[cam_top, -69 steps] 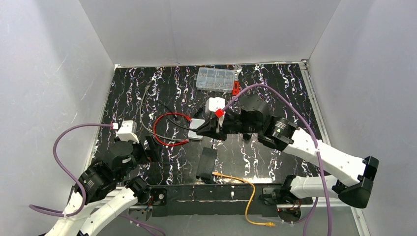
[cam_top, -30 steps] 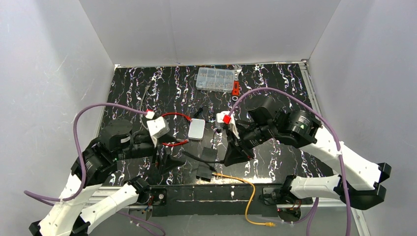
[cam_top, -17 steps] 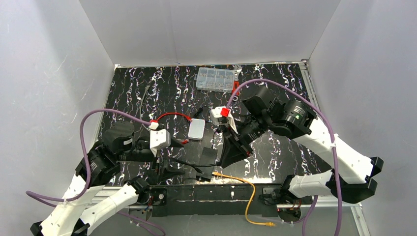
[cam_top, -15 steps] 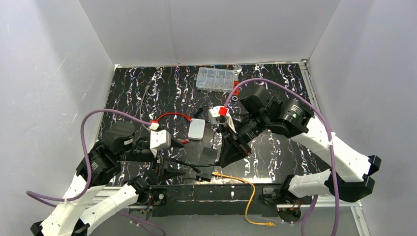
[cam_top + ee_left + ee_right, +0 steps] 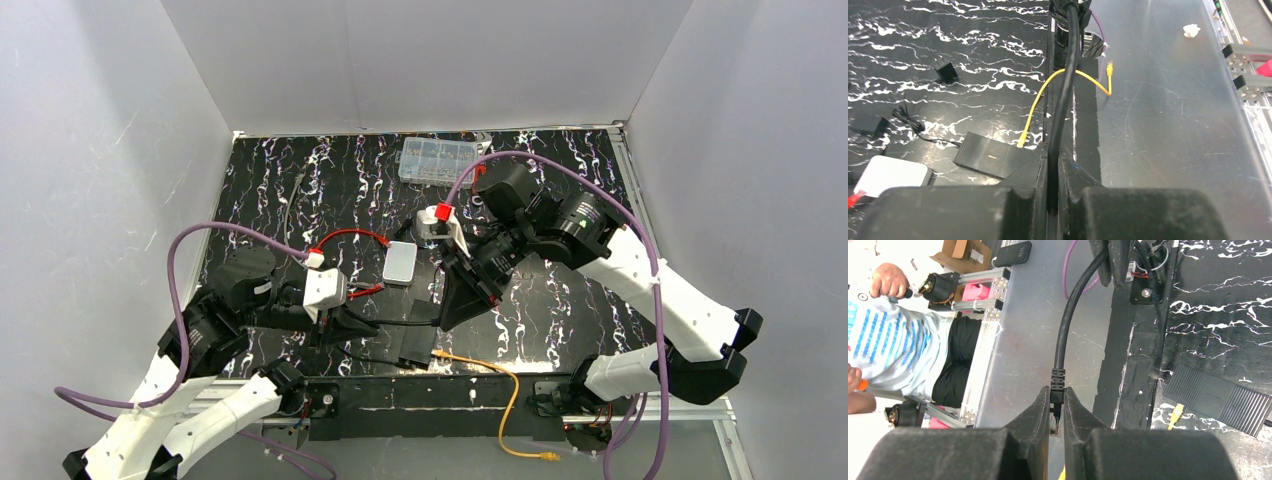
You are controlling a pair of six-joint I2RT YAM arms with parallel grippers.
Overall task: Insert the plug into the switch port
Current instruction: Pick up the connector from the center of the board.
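Pinched shut, the left gripper [image 5: 1053, 160] is clamped on a thick black cable [image 5: 1068, 75], and the right gripper [image 5: 1056, 395] is closed on the same cable just below its moulded strain relief, so the lead runs between the two arms. The right one has the plug [image 5: 1021, 141], at the end of the black cable. The end of the thin yellow cable [image 5: 1040, 97] lies touching the edge of the flat black switch box [image 5: 990, 157] near the table's front edge; whether it is seated in a switch port or only resting against the box I cannot tell.

The step in hand looks like dealing with the black cable — not yet the insertion itself. Next, I judge, the right gripper must bring the plug to the port, square it to the port row and press it straight in — the box is light and may slide.
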